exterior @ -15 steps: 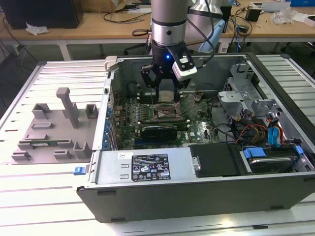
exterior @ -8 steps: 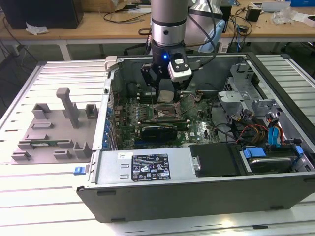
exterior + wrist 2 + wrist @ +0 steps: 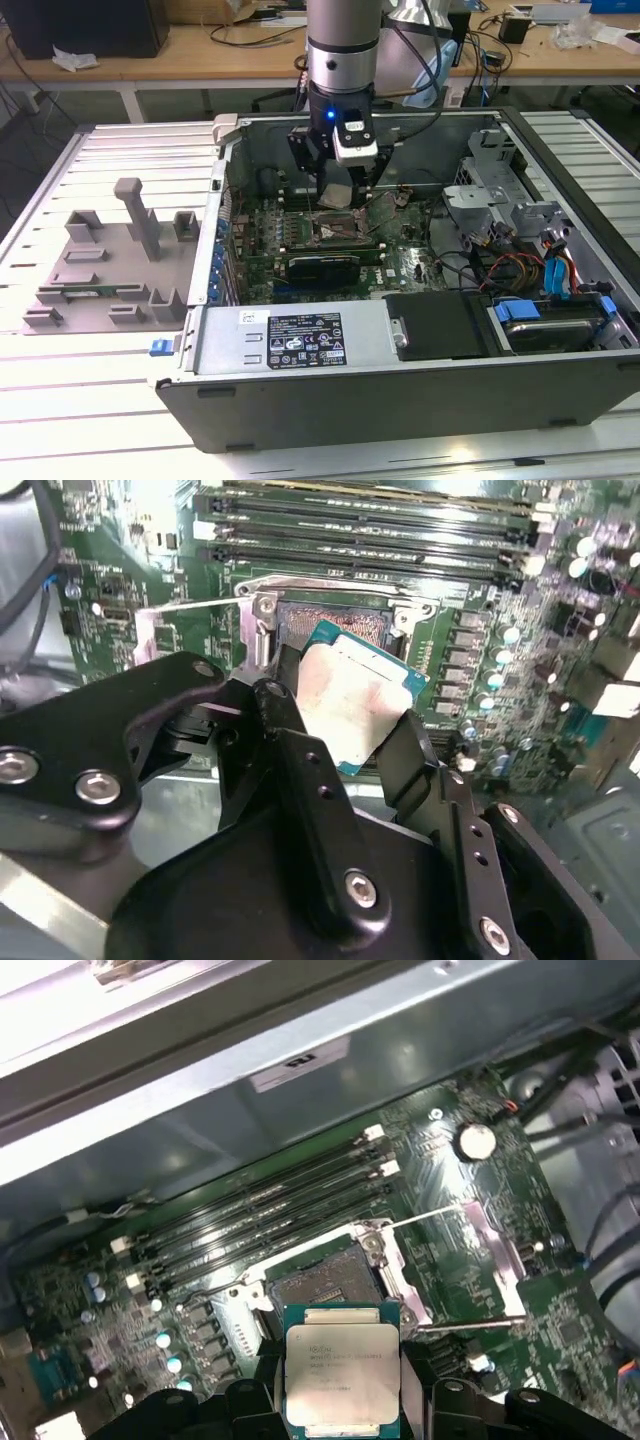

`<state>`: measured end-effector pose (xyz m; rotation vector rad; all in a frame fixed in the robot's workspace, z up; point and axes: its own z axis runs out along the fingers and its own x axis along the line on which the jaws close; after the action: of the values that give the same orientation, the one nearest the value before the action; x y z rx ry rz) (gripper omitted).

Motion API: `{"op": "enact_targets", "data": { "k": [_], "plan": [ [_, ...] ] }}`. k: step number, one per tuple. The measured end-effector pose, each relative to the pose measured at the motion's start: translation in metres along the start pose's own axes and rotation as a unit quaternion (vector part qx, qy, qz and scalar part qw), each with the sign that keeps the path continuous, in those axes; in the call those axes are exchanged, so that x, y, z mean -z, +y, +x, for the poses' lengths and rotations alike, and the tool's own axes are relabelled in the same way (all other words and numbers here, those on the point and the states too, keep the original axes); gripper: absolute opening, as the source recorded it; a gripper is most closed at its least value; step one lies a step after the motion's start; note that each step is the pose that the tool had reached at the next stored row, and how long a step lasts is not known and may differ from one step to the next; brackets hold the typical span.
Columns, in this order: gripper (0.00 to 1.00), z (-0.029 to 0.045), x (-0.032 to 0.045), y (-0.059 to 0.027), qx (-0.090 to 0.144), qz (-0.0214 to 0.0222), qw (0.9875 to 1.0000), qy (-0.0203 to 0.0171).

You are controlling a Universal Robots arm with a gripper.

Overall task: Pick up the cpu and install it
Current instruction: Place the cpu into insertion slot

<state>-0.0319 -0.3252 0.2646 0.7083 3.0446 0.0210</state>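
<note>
In PC case [image 3: 400, 410], hand [image 3: 345, 730] grips sq. silver-top cpu [image 3: 342, 1370], teal rim.

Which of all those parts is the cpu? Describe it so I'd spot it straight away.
Look into the open computer case, at the green motherboard under the arm. There the gripper holds the cpu between its black fingers, close to the dark socket. It is a small flat square with a shiny silver top, unlike the long black memory slots beside the socket.
</note>
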Motion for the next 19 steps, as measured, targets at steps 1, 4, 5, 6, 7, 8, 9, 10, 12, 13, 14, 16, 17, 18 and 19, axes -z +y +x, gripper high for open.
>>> {"op": "enact_targets", "data": {
  "k": [1, 4, 5, 6, 7, 8, 9, 10, 12, 13, 14, 16, 17, 18, 19],
  "plan": [
    [0.55, 0.0, 0.0, 0.0, -0.008, 0.0001, 1.0, -0.0001],
    [0.55, 0.0, 0.0, 0.0, -0.035, 0.0005, 0.9994, -0.0006],
    [0.55, 0.0, 0.0, 0.0, -0.045, 0.0005, 0.999, -0.0007],
    [0.55, 0.0, 0.0, 0.0, -0.052, 0.0006, 0.9986, -0.0008],
    [0.55, 0.0, 0.0, 0.0, -0.064, 0.0008, 0.998, -0.001],
    [0.55, 0.0, 0.0, 0.0, -0.071, 0.0009, 0.9975, -0.0012],
    [0.55, 0.0, 0.0, 0.0, -0.079, 0.0009, 0.9969, -0.0013],
    [0.55, 0.0, 0.0, 0.0, -0.093, 0.0011, 0.9957, -0.0015],
    [0.55, 0.0, 0.0, 0.0, -0.113, 0.0014, 0.9936, -0.0019],
    [0.55, 0.0, 0.0, 0.0, -0.121, 0.0015, 0.9926, -0.002],
    [0.55, 0.0, 0.0, 0.0, -0.135, 0.0016, 0.9909, -0.0022],
    [0.55, 0.0, 0.0, 0.0, -0.16, 0.0019, 0.9872, -0.0027],
    [0.55, 0.0, 0.0, 0.0, -0.167, 0.002, 0.9859, -0.0028],
    [0.55, 0.0, 0.0, 0.0, -0.179, 0.0022, 0.9839, -0.003],
    [0.55, 0.0, 0.0, 0.0, -0.186, 0.0023, 0.9825, -0.0031]
  ]
}}
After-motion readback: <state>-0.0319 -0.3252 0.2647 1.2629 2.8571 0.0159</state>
